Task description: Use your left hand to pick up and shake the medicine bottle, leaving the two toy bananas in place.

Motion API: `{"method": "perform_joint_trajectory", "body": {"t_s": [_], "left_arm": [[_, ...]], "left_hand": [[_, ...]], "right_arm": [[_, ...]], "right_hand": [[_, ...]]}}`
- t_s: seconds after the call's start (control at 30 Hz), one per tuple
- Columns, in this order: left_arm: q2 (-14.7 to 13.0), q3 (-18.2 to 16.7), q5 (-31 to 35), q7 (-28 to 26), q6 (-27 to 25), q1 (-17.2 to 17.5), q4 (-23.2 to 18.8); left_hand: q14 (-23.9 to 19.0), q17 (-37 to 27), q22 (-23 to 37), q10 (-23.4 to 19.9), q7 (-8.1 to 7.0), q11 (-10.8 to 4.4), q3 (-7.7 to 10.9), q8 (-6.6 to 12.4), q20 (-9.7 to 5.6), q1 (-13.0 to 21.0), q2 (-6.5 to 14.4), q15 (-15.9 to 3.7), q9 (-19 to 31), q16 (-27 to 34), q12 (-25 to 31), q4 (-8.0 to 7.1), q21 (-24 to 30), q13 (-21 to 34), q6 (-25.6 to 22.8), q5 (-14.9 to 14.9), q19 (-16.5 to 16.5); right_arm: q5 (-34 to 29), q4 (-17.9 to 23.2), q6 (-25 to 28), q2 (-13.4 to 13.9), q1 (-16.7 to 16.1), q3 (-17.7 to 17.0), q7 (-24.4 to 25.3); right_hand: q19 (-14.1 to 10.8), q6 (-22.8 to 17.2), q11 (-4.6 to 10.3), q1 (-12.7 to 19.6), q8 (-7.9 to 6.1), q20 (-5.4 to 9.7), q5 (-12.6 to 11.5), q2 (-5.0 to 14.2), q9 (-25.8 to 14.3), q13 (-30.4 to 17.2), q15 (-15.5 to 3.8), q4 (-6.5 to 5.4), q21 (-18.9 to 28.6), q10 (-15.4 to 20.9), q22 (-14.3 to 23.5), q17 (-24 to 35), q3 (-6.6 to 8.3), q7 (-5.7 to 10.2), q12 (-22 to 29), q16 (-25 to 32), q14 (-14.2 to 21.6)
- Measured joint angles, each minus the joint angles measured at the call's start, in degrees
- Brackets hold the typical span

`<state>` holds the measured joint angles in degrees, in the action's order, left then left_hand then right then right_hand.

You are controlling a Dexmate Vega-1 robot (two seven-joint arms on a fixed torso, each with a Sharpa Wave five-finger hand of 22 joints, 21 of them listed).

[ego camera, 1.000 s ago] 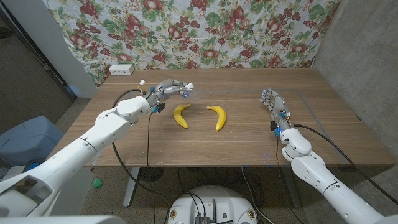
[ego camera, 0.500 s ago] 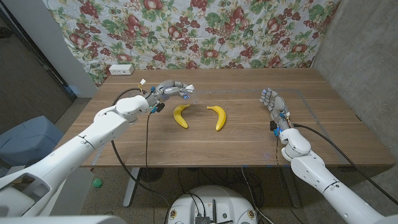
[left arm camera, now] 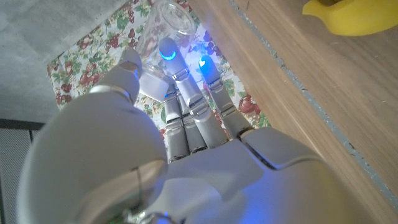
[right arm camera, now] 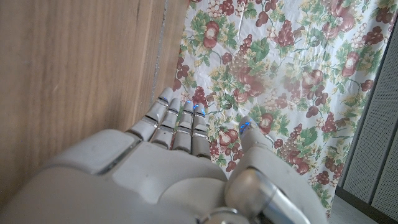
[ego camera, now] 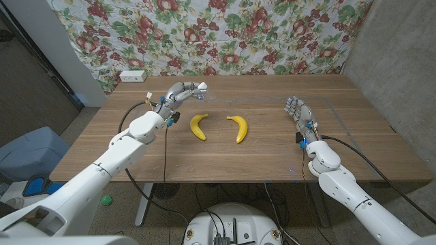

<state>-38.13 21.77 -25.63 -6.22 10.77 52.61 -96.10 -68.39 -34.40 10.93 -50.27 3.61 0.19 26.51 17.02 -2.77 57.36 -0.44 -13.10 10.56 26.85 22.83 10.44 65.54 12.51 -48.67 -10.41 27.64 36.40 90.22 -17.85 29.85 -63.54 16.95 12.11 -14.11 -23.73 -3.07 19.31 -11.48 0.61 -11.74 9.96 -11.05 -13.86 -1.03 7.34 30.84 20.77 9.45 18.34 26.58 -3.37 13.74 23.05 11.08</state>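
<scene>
While the left hand (ego camera: 182,91) grips the clear plastic medicine bottle (left arm camera: 163,30) above the wooden table (ego camera: 272,146), two curved yellow bananas (ego camera: 198,126) lie just beside it. The right hand (ego camera: 298,110), fingers slightly bent and close together, holds nothing.

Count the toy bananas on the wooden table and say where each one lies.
2. One toy banana lies left of the table's middle, nearest the left robot hand. The other toy banana lies just to its right, apart from it. Nothing suggests any hidden.

A wooden worktop (ego camera: 272,146) stands before a fruit-patterned cloth (ego camera: 225,34) hung across the back. A grey wall (ego camera: 402,61) rises at the right. A white box (ego camera: 133,76) sits at the worktop's far left corner.
</scene>
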Motion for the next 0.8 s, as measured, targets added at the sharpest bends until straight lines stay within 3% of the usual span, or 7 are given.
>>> {"method": "perform_joint_trajectory", "body": {"t_s": [0.43, 0.8], "left_arm": [[6.0, -2.2, 4.3, -8.5, 9.9, 3.6, 1.6], [7.9, -3.1, 6.6, -11.5, 11.9, 5.5, 1.1]], "left_hand": [[-0.3, 0.0, 0.0, 0.0, 0.00, 0.01, 0.00, -0.02, 0.22, 0.0, 0.0, -0.07, 0.0, -0.4, -0.1, 0.00, 0.4, 0.0, 0.0, 0.0, -0.2], [-0.4, 0.0, 0.0, 0.0, 0.21, 0.01, 0.00, -0.45, 0.09, 0.0, 0.0, 0.01, 0.0, -0.8, -0.3, -0.01, 0.6, 0.0, -0.2, 0.1, -0.5]], "right_arm": [[0.1, 0.4, -0.5, 0.3, -0.6, -0.4, -0.3], [0.4, 1.0, -0.6, 0.8, -1.1, -0.7, -0.5]], "right_hand": [[0.0, 0.0, 0.00, 0.0, 0.00, 0.00, 0.0, 0.00, 0.0, 0.0, 0.00, 0.00, 0.0, 0.0, 0.0, 0.0, 0.00, 0.00, 0.0, 0.0, 0.0], [0.0, 0.0, 0.00, 0.0, 0.00, 0.00, 0.0, 0.00, 0.0, 0.0, 0.00, 0.00, -0.5, 0.0, 0.0, 0.0, 0.00, 0.00, 0.0, -0.5, 0.0]]}}
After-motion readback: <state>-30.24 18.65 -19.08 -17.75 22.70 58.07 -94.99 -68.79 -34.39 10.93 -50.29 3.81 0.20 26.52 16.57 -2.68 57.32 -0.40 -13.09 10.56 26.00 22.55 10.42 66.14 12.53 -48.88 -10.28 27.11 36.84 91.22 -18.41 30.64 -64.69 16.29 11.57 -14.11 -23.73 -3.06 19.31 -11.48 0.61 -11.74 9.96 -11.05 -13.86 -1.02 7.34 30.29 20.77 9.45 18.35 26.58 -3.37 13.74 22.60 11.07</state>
